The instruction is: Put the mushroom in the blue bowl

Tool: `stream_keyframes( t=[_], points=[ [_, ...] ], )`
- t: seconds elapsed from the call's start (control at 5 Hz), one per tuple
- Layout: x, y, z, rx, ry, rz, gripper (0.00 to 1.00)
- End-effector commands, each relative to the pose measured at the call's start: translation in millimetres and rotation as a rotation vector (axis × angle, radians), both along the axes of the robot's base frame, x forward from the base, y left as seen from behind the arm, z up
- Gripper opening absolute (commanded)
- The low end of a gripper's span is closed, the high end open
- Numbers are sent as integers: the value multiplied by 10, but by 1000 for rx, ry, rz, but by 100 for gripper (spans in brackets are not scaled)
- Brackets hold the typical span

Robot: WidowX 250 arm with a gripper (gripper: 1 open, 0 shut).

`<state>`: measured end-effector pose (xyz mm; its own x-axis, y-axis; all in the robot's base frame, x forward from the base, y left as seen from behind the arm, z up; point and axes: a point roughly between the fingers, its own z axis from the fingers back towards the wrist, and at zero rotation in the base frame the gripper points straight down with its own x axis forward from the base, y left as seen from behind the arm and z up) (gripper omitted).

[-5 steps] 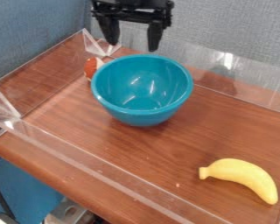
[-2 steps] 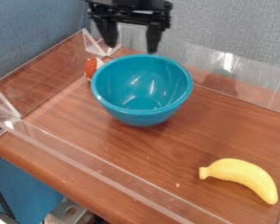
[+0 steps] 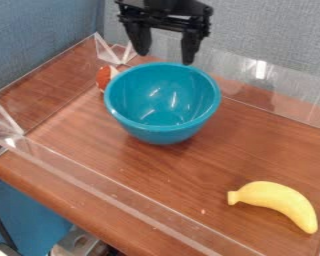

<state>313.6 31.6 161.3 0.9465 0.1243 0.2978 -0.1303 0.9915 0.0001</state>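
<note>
Your black gripper (image 3: 166, 41) has shifted to the right in the camera's view since a second ago and now hangs above the far rim of the blue bowl (image 3: 163, 102), pointing steeply down. Its two fingers (image 3: 137, 40) stand spread as wide as they go, with nothing between them.

The bowl is round, deep and glossy teal plastic, sitting empty on the dark, polished wood-grain bench (image 3: 149, 180), unmoved. The mushroom (image 3: 105, 74) lies just beside the bowl's left rim, mostly hidden behind it; only a sliver of red-orange cap shows, and whether it touches the bowl you cannot tell from here.

A smooth, curved yellow banana (image 3: 275, 205) rests well apart at the near right corner, exactly where it lay before. Clear acrylic walls (image 3: 49, 152) with bright edges fence the bench.
</note>
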Motion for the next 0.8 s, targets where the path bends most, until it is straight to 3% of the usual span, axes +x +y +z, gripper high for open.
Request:
stream_keyframes(
  t=[0.0,0.2,0.6],
  points=[
    [197,297,164,14,-54,14,100],
    [368,683,165,30,-58,37,100],
    [668,1162,-144,67,-44,133,100]
  ],
)
